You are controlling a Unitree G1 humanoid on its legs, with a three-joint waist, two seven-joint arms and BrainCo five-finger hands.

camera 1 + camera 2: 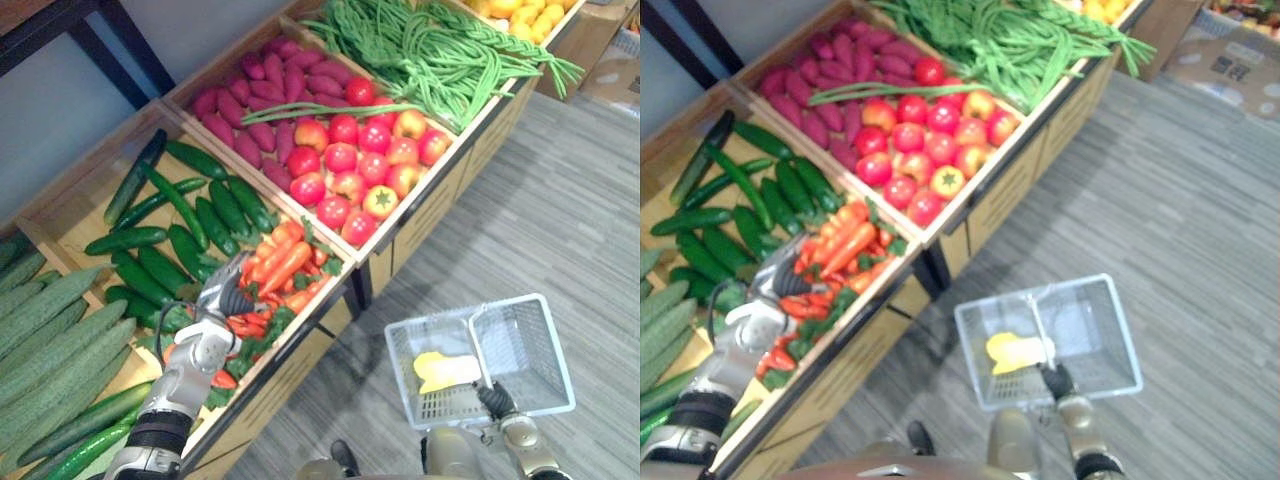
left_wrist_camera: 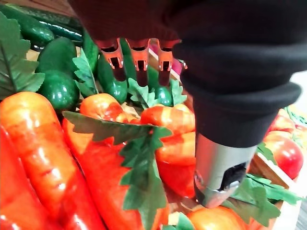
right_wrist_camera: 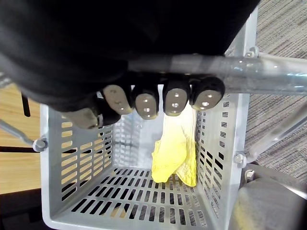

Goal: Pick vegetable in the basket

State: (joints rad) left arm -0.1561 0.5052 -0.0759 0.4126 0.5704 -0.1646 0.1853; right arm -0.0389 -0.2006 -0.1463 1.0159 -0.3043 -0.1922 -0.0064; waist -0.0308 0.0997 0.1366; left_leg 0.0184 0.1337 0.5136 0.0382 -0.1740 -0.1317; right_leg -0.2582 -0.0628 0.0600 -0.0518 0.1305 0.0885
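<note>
a long wooden display stand [image 1: 430, 215] is divided into open compartments. one compartment is filled with dark green smooth cucumbers [image 1: 185, 215], and along its front side it is packed with orange carrots with green leaves [image 1: 285, 262]. further along, purple oblong sweet potatoes [image 1: 270, 100] and round red tomatoes [image 1: 355, 165] are laid side by side in one crate, with a few long green stalks across them. beyond that, long thin green beans [image 1: 430, 50] are heaped, and yellow produce [image 1: 515, 12] is seen at the far end. pale green ridged gourds [image 1: 50, 345] are stacked at the near end, beside the cucumbers.

a pale grey slotted plastic basket [image 1: 530, 345] is held above the grey striped floor [image 1: 560, 230], apart from the stand. one yellow crinkled vegetable [image 3: 175, 155] is contained in it, leaning against one wall with its lower end on the slotted bottom.

the left hand [image 1: 222, 297] is placed low over the carrots. its fingers [image 2: 140, 57] are extended and uncurled, the dark tips pointed down at the leaves near the cucumber side, and the thumb [image 2: 220, 167] is held apart over a carrot. nothing is clasped in it; whether the tips touch the leaves cannot be told.

the right hand [image 3: 144, 103] is closed round the basket's grey metal bar handle [image 3: 268, 76], the fingers wrapped over the bar, and the basket is hung from it.
</note>
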